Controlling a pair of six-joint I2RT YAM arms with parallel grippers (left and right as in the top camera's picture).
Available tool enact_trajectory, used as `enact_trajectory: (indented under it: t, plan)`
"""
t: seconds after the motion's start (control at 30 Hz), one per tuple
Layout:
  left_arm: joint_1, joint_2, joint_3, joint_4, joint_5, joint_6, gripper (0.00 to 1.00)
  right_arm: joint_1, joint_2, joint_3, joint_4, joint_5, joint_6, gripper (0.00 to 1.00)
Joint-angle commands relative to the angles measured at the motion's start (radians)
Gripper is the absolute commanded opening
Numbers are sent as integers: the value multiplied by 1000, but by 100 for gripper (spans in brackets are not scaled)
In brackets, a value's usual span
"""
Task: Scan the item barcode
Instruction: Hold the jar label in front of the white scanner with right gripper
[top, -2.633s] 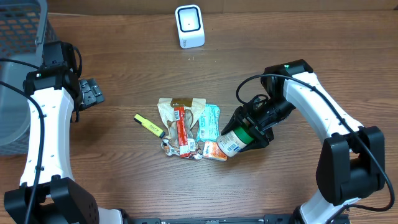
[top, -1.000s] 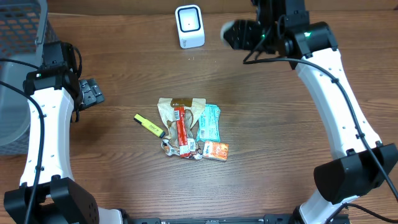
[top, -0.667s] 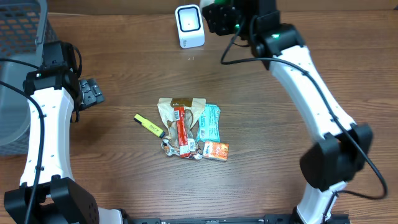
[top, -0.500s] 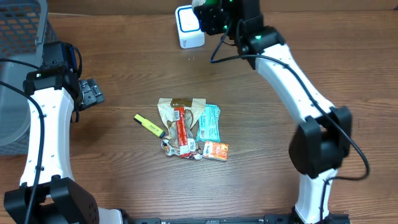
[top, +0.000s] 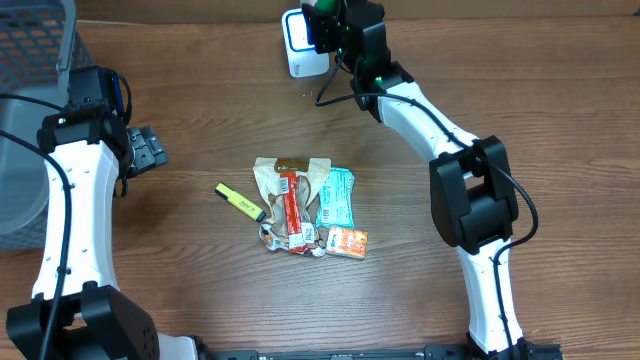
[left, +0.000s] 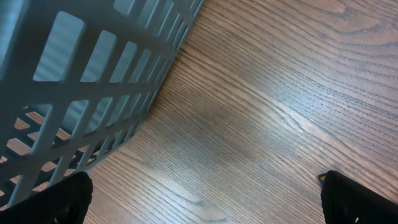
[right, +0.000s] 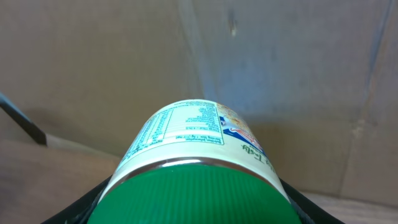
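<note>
Pointing away from wrist, jar (right: 198, 134), green lid (right: 196, 190) nearest

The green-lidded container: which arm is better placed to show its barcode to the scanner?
Right. The right arm holds the container in its jaws beside the white scanner. The left arm is far off by the basket, jaws open and empty.

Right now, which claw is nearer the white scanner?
Right. The right claw holds the green-lidded jar close to the scanner; the left claw is open, far off beside the grey basket.
</note>
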Motion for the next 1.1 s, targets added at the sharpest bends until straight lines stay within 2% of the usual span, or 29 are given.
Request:
enact_trajectory:
  t: [0.0,0.33,0.83,1.07]
  plan:
    - [-1,-15,16,0,-3,18,100,6,30,29,66,25,93,4]
    - [-1,-15,16,0,-3,18,100,6,164,29,280,27,209,4]
    - [-1,-15,16,0,-3,18,100,20,181,29,378,-13,242,4]
    - [-1,-15,16,0,-3,18,100,23,182,29,364,-10,241,4]
